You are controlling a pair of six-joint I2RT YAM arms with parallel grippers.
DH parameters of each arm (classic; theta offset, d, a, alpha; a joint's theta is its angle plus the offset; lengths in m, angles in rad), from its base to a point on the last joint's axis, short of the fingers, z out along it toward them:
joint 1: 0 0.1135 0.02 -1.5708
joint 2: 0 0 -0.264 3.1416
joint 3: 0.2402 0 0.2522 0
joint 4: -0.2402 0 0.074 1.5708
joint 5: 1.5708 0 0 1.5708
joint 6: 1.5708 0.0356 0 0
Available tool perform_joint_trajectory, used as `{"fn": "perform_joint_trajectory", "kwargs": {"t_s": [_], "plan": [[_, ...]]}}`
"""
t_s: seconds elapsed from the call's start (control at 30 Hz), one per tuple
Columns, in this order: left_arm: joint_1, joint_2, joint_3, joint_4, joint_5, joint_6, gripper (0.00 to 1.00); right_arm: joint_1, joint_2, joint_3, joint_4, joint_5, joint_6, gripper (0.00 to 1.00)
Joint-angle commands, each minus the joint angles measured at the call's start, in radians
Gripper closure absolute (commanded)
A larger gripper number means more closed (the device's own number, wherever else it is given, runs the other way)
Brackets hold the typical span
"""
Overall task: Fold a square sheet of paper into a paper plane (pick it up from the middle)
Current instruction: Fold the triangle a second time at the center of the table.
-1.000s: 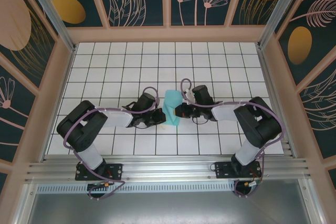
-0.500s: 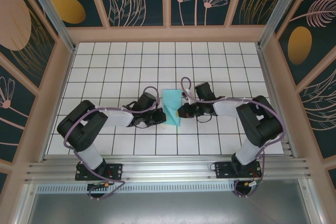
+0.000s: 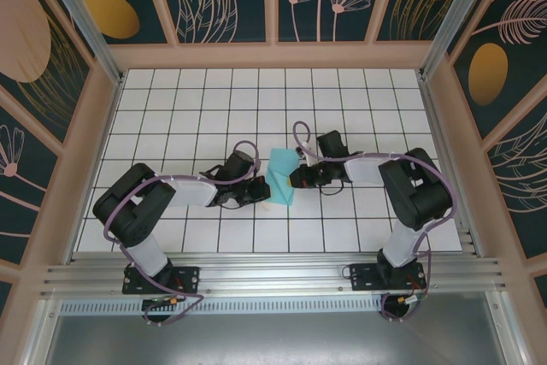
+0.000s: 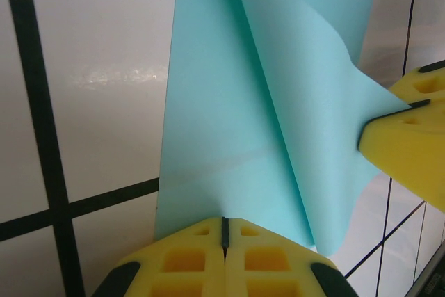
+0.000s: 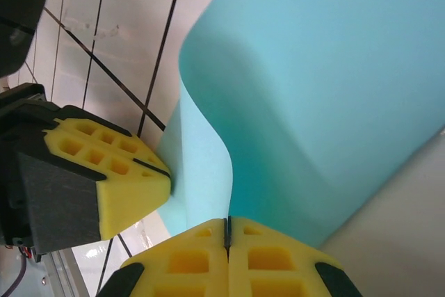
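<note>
Nothing to read here, folks. The thin teal-blue paper sheet [image 4: 243,137] is plain; the white tiled tabletop [image 3: 171,108] carries only black grid lines.

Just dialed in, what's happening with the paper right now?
Both arms are working the light teal sheet of paper at the middle of the tiled table. The left gripper is shut on one edge, the right gripper on a flap that arches over the rest, not pressed flat. Partly folded, no plane yet.

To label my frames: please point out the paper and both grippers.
paper [image 3: 280,177], top view, its middle.
left gripper [image 4: 224,226], left wrist view, seam of shut jaws.
right gripper [image 5: 228,226], right wrist view, seam of shut jaws.
</note>
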Motion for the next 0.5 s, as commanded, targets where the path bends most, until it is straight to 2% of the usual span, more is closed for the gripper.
{"fn": "perform_joint_trajectory", "kwargs": {"t_s": [0.0, 0.47], "plan": [[-0.001, 0.043, -0.003, -0.094, -0.061, 0.029, 0.93, -0.012, 0.016, 0.024, -0.024, -0.026, -0.042, 0.98], [-0.001, 0.041, -0.002, -0.1, -0.062, 0.033, 0.93, -0.019, 0.06, 0.076, -0.075, -0.017, -0.102, 0.96]]}}
